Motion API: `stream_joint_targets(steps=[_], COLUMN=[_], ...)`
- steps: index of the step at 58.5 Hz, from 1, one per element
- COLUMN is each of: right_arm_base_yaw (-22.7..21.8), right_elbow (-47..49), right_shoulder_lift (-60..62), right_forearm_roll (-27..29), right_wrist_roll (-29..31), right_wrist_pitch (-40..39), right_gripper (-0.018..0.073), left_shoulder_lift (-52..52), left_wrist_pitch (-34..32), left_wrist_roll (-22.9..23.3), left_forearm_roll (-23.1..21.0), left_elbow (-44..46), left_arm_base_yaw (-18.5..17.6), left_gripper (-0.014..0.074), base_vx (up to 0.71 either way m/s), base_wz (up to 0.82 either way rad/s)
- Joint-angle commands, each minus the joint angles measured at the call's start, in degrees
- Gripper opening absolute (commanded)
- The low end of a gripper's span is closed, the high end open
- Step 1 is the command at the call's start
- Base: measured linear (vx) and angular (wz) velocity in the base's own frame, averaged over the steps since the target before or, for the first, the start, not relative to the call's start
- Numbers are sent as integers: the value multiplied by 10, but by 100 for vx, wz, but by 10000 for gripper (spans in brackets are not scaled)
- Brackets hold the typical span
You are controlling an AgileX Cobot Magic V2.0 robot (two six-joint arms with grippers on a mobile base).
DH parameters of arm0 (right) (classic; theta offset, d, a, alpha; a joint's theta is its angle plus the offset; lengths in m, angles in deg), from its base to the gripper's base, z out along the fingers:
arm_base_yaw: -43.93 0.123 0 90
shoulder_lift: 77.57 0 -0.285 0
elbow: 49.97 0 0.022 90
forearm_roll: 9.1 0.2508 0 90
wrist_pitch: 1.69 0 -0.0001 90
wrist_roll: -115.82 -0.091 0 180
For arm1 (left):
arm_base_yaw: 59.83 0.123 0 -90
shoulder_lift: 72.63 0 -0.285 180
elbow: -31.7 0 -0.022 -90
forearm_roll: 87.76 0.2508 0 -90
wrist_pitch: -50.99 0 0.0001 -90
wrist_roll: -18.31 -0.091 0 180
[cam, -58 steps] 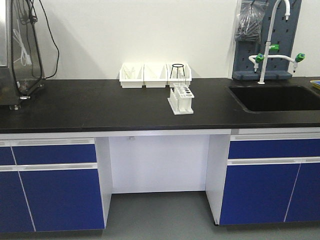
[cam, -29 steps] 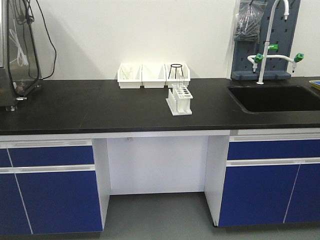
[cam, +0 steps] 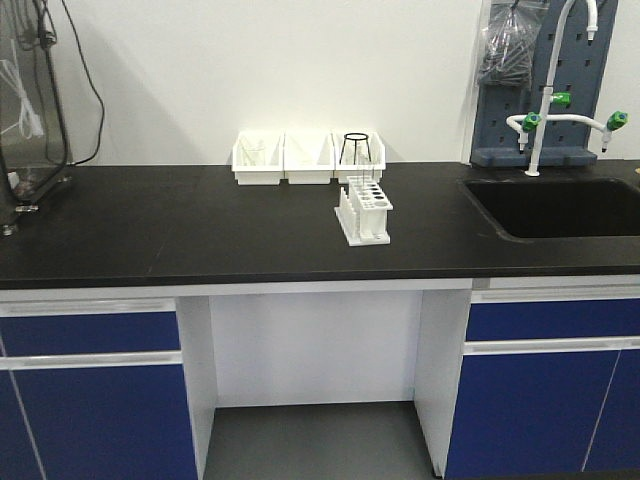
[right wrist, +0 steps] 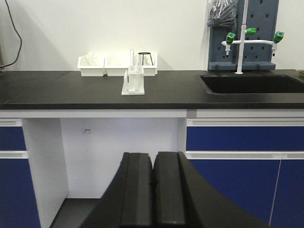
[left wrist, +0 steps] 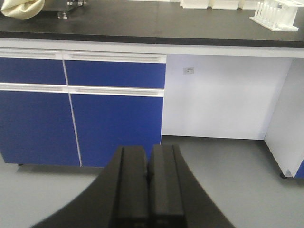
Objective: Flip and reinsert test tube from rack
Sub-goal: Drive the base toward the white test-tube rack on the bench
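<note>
- Surface (cam: 200, 225): black lab counter over blue cupboard doors (cam: 100, 415), with an open white recess under the middle.
- Rack (cam: 363, 212): small, white, standing on the surface just in front of the right-hand bin and well left of the sink (cam: 560, 205).
- Test tube (right wrist: 132, 59): thin and clear, upright in the rack, rising above its top plate; a second like it stands just beside it. Both are faint in the front view.
- Bins (cam: 285, 158): three, white, in a row against the wall; a black wire tripod (cam: 360, 145) stands at the right-hand one.
- Tap (cam: 560, 100): white, green-handled, behind the sink.
- Left claw (left wrist: 148, 154): closed, fingers pressed together, empty, low before the cupboards, well apart from the rack.
- Right claw (right wrist: 153, 161): closed, empty, below the surface edge, facing the rack from afar.
</note>
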Motion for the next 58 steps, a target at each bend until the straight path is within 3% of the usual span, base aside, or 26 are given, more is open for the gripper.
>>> stream_joint_targets(steps=[1,58], right_arm_base_yaw=[-2,-2], right_elbow=[0,0], right_shoulder_lift=[0,0], right_forearm_roll=[-6,-6], right_wrist_roll=[0,0], right_wrist_pitch=[-46,-47], right_gripper=[-12,-12], left_shoulder_lift=[-6,-6], left_wrist_pitch=[-50,-50], left_wrist_roll=[0,0], left_forearm_roll=[-2,-2], left_elbow=[0,0], left_arm_base_yaw=[-4,-4], left_gripper=[-6,-6], base_vx=[25,39], base_wz=[-10,1])
